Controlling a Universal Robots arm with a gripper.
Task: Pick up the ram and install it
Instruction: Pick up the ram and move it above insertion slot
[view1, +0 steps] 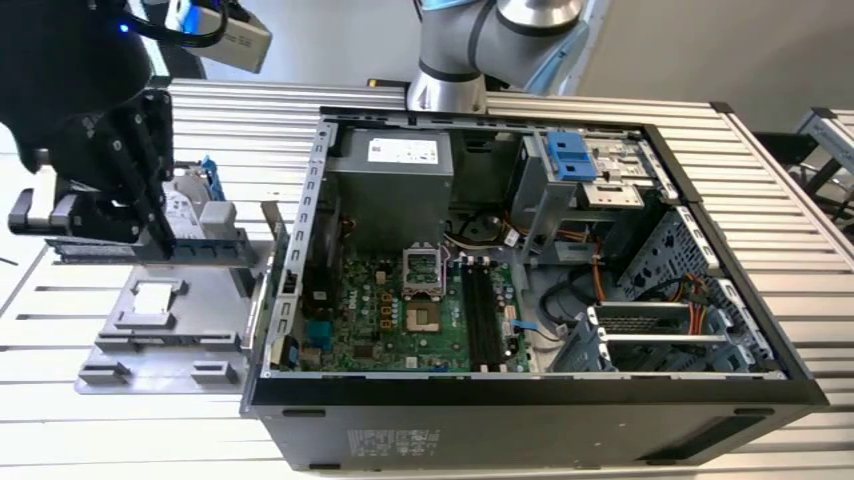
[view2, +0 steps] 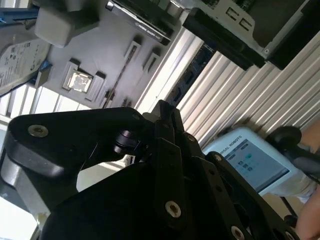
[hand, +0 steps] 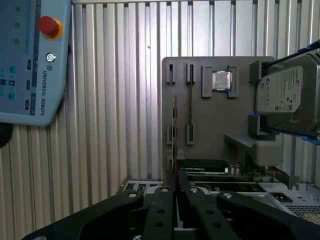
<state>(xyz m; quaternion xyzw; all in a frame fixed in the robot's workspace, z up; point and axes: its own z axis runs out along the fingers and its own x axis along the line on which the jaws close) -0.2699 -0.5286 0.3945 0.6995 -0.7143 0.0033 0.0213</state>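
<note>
— Well, where do we find the pincer (hand: 176, 186) at this moment?

— Over the grey holder plate (hand: 215, 125), outside the open computer case (view1: 534, 420), on the exterior view's left; its jaws are drawn nearly together, and by my reading they pinch the ram (hand: 174, 130) across its thin faces.

— Which way does the ram lie from it?

— Straight ahead of the tips in the first wrist view; it stands on edge, its long axis running directly away from the pincer, parallel to the plate's slots and just beside them.

— What else is close?

— The square silver plate (hand: 221, 80) sits off to one side of the ram, apart from it; the hard drive (hand: 285, 97) in its blue-edged bracket is farther out on that same side.

— And the board?

— The long black slots (view1: 481, 315) lie well apart from the pincer, inside the case; the ram is not in them.
</note>
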